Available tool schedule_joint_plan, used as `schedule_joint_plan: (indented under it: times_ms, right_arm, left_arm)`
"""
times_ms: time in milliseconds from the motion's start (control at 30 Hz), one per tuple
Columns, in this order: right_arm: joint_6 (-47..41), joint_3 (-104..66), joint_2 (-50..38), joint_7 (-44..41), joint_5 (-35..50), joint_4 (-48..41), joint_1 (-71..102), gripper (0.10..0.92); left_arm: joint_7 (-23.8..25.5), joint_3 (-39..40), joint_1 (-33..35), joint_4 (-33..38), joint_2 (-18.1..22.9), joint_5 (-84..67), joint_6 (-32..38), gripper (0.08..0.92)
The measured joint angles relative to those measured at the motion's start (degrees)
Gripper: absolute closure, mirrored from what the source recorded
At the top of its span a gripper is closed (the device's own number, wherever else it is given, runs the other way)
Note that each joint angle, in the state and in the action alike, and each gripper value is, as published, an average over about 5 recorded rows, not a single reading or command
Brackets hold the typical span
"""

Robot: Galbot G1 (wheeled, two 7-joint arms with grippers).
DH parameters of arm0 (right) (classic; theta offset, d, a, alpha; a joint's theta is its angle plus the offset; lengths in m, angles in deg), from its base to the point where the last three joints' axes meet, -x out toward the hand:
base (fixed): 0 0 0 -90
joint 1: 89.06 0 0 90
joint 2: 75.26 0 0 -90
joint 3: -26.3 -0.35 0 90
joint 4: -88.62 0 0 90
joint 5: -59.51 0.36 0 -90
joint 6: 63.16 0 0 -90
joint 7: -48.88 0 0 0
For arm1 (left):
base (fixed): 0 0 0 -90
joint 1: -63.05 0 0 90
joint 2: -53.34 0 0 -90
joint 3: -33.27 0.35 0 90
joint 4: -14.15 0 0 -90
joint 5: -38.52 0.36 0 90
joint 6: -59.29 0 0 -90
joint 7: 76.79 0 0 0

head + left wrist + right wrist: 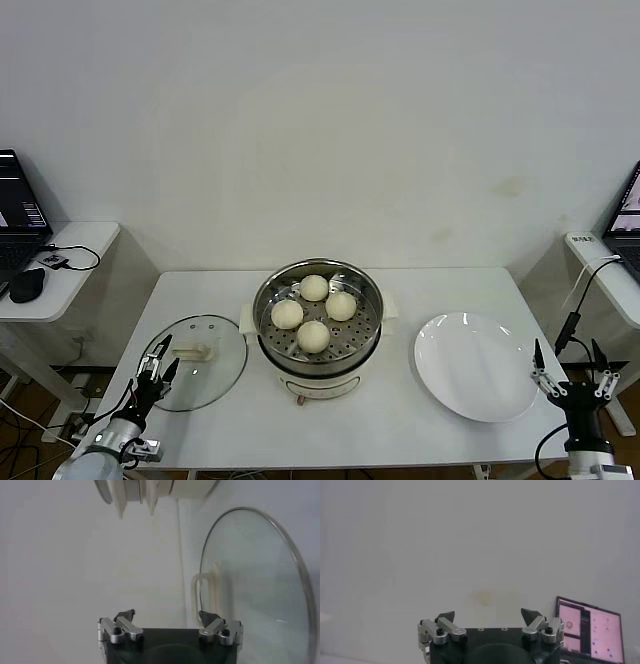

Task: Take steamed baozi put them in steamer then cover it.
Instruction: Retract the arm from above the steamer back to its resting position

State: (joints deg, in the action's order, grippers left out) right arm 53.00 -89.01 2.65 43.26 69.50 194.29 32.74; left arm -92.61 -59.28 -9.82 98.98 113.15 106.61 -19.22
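Several steamed baozi [314, 336] lie on the perforated tray inside the steel steamer [268, 345] at the table's middle. The glass cover [215, 375] rests flat on the table to the steamer's left, its cream handle [195, 352] facing up. My left gripper [158, 367] hovers open over the cover's left rim with nothing between its fingers. In the left wrist view the cover [260, 590] and its handle [200, 587] lie just beyond that gripper [167, 615]. My right gripper [572, 368] stands open and empty at the table's right edge; its wrist view [488, 615] faces the wall.
An empty white plate [475, 365] lies right of the steamer. Side tables with laptops [18, 220] stand at both ends; a cable [572, 315] hangs near the right gripper. The laptop screen [590, 636] shows in the right wrist view.
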Motion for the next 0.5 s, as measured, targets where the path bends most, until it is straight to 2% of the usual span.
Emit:
schedule_joint_plan:
  times_ms: [500]
  right_arm:
    - [1.1, -0.5, 0.9, 0.1, -0.5, -0.5, 1.2, 0.203]
  left_arm:
    - [0.1, 2.6, -7.2, -6.8, 1.0, 1.9, 0.6, 0.177]
